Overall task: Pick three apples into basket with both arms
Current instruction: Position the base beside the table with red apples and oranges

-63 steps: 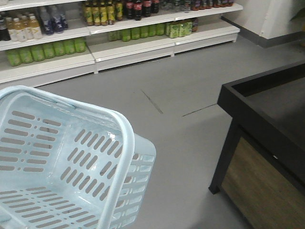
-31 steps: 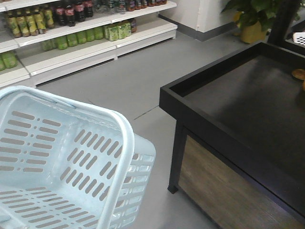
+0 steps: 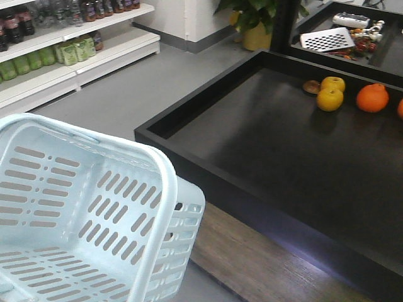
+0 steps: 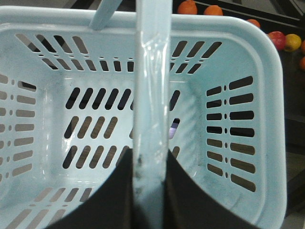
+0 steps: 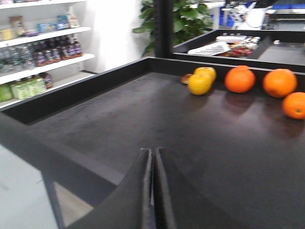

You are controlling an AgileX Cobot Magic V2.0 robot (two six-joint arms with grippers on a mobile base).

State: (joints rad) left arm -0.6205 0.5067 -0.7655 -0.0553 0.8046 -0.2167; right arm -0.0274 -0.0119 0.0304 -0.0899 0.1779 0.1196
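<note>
Basket: one pale blue-white rectangular plastic basket with slotted walls, low on the left of the front view; it sits tilted, just beside the near side of the table.
Handles: two; one pale blue handle bar runs straight across the basket's mouth, and the second handle leans out at the far rim.
Left gripper: its two black fingers are clamped on the handle bar, one on each side of it.
Right gripper: black fingers pressed together with nothing between them, poised over the table's near part.
Table: one black display table with a raised rim and a wood-grain side panel.
Yellow fruits: three round ones, two touching, at the table's far side, well apart from the basket, and one beside the red fruit.
Oranges: three in the right wrist view, in a row beside the yellow fruits.
Red fruit: one round red fruit past the basket's far corner in the left wrist view; whether it is an apple cannot be told.
Shelves: white store shelves with rows of bottles, beyond the grey floor.
Plant: one green plant in a yellow pot.
</note>
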